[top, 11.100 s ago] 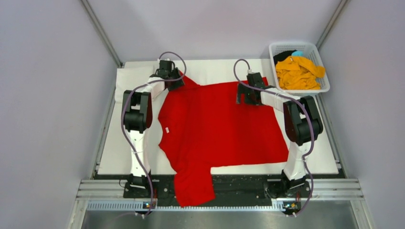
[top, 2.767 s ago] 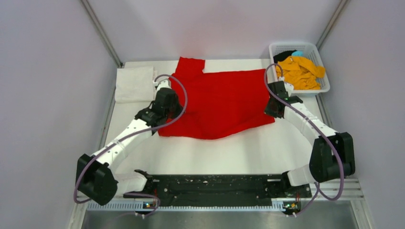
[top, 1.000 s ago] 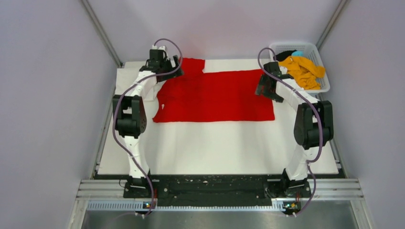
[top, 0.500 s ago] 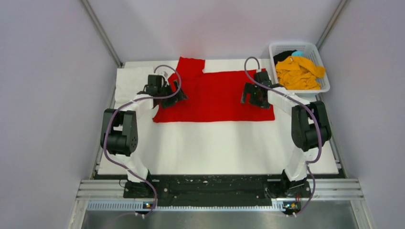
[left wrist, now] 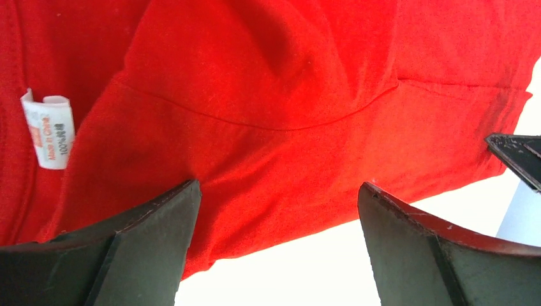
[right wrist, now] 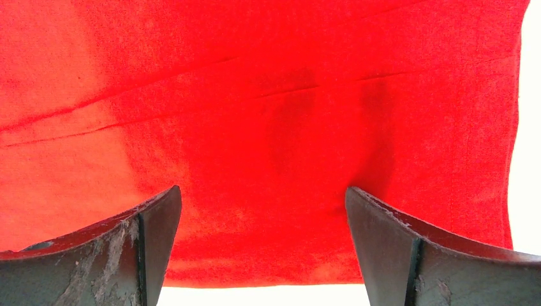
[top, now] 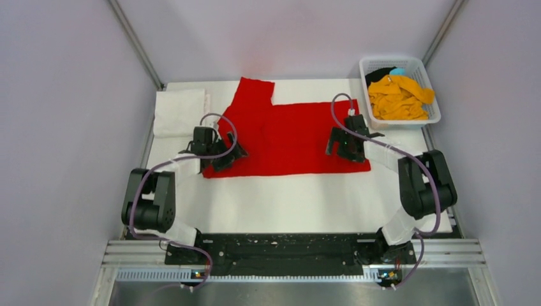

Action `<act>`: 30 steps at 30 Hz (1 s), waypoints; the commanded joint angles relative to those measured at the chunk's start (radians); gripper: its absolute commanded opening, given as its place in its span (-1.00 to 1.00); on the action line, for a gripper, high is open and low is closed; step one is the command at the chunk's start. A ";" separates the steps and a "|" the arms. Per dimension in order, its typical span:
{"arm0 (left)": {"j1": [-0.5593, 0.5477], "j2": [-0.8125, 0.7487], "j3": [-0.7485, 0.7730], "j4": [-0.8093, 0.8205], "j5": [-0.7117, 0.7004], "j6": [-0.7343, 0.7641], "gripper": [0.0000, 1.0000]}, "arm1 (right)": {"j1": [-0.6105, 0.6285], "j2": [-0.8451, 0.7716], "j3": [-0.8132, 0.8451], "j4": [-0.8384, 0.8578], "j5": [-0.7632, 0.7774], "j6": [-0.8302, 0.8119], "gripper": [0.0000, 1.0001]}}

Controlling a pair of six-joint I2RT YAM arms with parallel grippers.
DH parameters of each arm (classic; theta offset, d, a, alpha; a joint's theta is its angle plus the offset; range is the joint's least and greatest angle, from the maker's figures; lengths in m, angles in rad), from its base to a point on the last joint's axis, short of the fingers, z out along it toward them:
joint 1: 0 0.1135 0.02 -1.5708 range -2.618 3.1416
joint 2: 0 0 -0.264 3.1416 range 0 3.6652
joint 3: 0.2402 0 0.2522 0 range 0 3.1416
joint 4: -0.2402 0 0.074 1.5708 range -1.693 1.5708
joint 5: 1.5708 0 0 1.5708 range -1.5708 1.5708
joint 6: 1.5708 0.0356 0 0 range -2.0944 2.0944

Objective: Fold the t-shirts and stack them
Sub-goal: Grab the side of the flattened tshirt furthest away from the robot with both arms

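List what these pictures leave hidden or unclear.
Top view: black cloth in the basket, mostly buried under the orange-yellow t-shirt.
Top view: blue item beside it, too small to identify.
Left wrist view: label print, too small to read fully.
Both wrist views: red t-shirt cut off by frame edges.

This is a robotics lab test cell: a left arm (top: 152, 203) and a right arm (top: 422, 185), trailing looped cables, are bolted to a black base plate (top: 287, 245) on aluminium rails (top: 456, 250) at the near edge of a white-covered tabletop (top: 287, 201), boxed in by plain pale wall panels (top: 57, 127) and metal frame posts (top: 135, 43).
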 commanded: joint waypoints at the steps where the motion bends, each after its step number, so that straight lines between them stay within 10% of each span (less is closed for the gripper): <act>1: -0.017 -0.150 -0.145 -0.179 -0.083 -0.070 0.97 | 0.009 -0.097 -0.157 -0.193 -0.029 0.081 0.97; 30: -0.133 -0.622 -0.318 -0.659 -0.293 -0.331 0.97 | 0.171 -0.453 -0.437 -0.670 -0.188 0.226 0.97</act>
